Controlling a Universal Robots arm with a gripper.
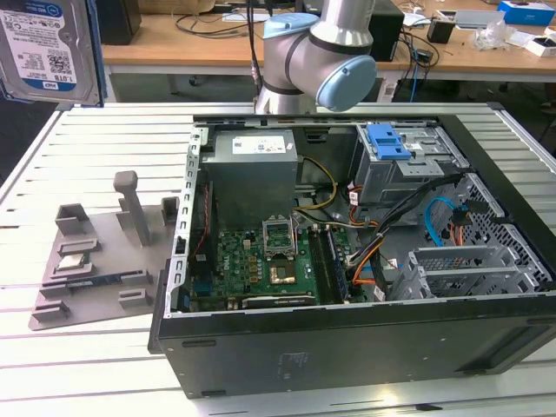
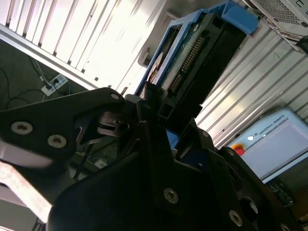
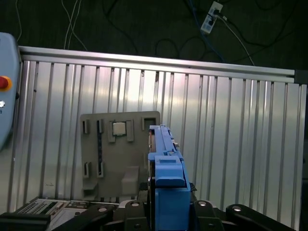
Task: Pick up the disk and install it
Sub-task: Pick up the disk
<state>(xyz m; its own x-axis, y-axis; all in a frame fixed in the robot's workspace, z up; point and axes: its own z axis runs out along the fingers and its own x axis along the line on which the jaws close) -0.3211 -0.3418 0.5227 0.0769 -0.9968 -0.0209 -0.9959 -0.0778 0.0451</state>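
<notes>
Pick-up done, install pending. Gripper (image 2: 159, 113) clenched on the disk (image 2: 192, 62), held clear of the computer case (image 1: 347, 347), off toward the exterior view's left. Next: judged to need square alignment with that case's drive cage (image 1: 408, 174).

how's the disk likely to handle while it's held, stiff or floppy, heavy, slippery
Probably stiff: the disk is a flat metal slab in a blue rail and shows no sag aloft. Likely heavy for its size, being metal. It juts well past the gripper, so it might tilt if the grip loosens.
</notes>
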